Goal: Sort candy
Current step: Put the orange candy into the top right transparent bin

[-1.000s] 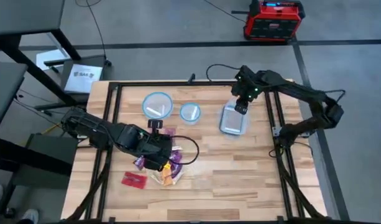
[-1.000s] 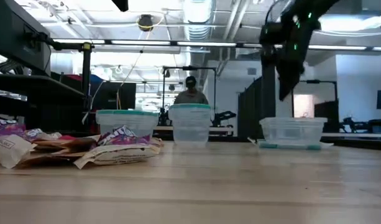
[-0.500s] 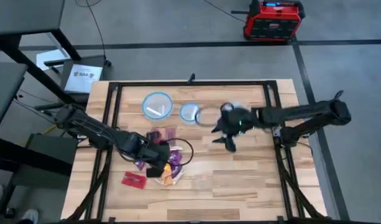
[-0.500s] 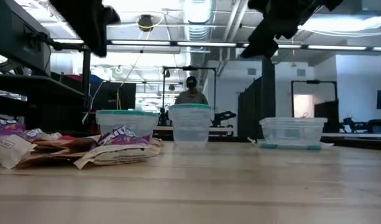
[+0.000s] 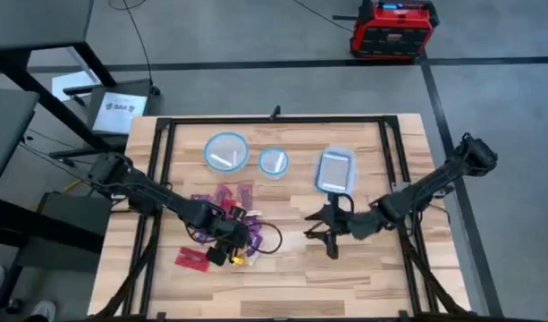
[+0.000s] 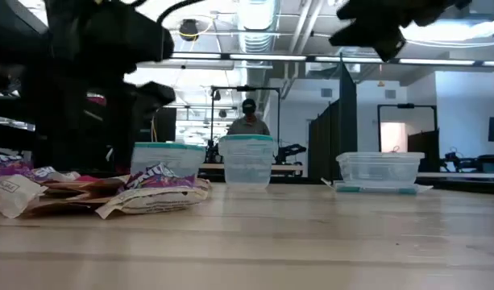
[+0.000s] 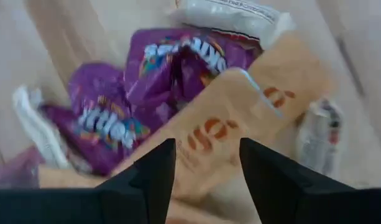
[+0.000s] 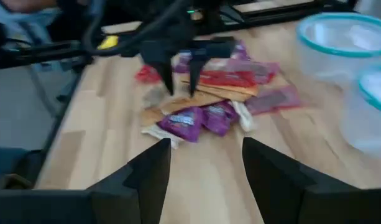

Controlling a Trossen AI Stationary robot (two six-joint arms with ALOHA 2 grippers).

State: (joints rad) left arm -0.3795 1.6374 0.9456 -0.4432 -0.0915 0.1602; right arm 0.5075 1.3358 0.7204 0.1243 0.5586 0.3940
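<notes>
Wooden counter (image 5: 291,268), workshop behind: candy (image 5: 222,215) heaped front-left, close in front of two of three clear containers (image 5: 227,150). Left pincer (image 5: 222,255), parted and empty, hangs over an orange packet (image 7: 240,118). Right pincer (image 5: 330,234), parted and empty, mid-counter. Advice: pinch one packet only, by its edge.

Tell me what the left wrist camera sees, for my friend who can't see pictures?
The left gripper hangs open just above a pile of candy, its two dark fingers either side of an orange packet. Purple packets lie beside it and a white one past it, all on the wooden table.
</notes>
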